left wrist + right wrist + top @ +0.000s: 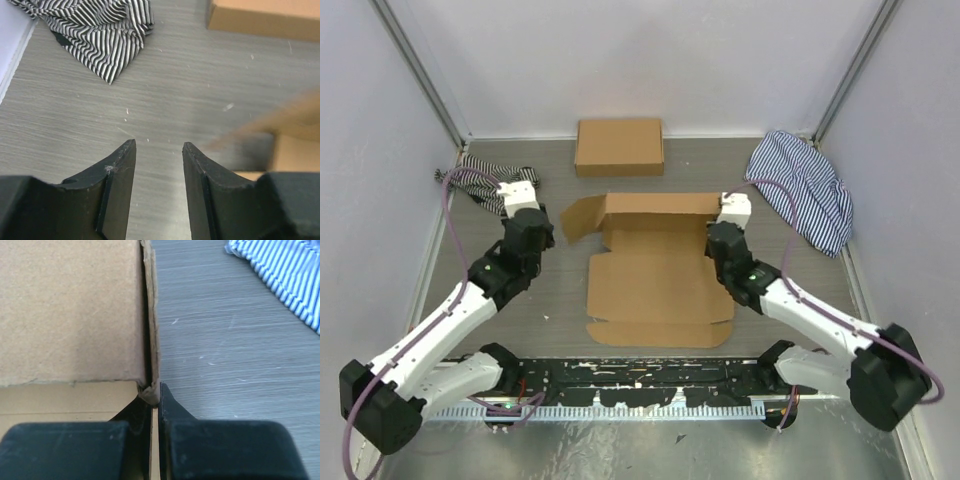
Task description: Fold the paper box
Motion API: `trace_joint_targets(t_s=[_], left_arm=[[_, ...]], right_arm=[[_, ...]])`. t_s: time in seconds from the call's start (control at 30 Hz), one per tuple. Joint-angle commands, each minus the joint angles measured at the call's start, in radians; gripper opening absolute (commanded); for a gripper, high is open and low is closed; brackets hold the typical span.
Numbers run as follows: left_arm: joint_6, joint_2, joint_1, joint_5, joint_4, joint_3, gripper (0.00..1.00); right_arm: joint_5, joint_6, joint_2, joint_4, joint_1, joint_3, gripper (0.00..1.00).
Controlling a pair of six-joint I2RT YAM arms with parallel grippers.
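The paper box [655, 275], a plain brown die-cut piece, lies mid-table with its back wall raised and a loose flap [580, 215] sticking out at its left. My right gripper [728, 222] is shut on the box's upright right side flap [151, 340], pinching its thin edge between the fingers [170, 405]. My left gripper [523, 205] is open and empty over bare table, just left of the box. In the left wrist view its fingers [122, 165] frame grey table, with the box flap [295, 115] blurred at the right.
A neat closed brown cardboard box [619, 146] sits at the back centre, also in the left wrist view [265, 20]. A black-striped cloth [485, 185] lies back left, a blue-striped cloth [805, 190] back right. White walls enclose the table.
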Motion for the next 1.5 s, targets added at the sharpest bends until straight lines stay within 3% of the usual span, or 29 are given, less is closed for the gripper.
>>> trace_joint_targets(t_s=[0.0, 0.13, 0.33, 0.5, 0.63, 0.8, 1.1, 1.33, 1.47], left_arm=[[-0.05, 0.029, 0.205, 0.19, 0.206, 0.007, 0.5], [-0.104, 0.057, 0.378, 0.423, 0.328, -0.028, 0.5], [-0.063, 0.108, 0.408, 0.725, 0.702, -0.2, 0.52], [-0.027, 0.221, 0.409, 0.788, 1.1, -0.388, 0.54], [-0.048, 0.26, 0.408, 0.751, 1.266, -0.484, 0.54], [-0.061, 0.267, 0.408, 0.912, 1.407, -0.524, 0.53], [-0.128, 0.076, 0.408, 1.088, 1.344, -0.562, 0.53], [-0.101, -0.144, 0.383, 1.103, 1.125, -0.599, 0.57], [-0.075, -0.13, 0.337, 1.1, 1.105, -0.597, 0.57]], right_arm=[[-0.071, 0.036, -0.133, -0.051, -0.112, -0.029, 0.01], [-0.224, 0.039, -0.194, -0.109, -0.219, -0.022, 0.01], [-0.521, 0.011, -0.166, -0.19, -0.311, 0.06, 0.01], [-0.692, -0.014, -0.127, -0.234, -0.344, 0.108, 0.01], [-0.707, -0.032, -0.135, -0.261, -0.346, 0.115, 0.01], [-0.721, -0.052, -0.134, -0.298, -0.348, 0.115, 0.01], [-0.717, -0.038, -0.082, -0.281, -0.348, 0.102, 0.01], [-0.727, -0.039, -0.057, -0.261, -0.348, 0.104, 0.01], [-0.753, -0.04, -0.057, -0.247, -0.348, 0.098, 0.01]])
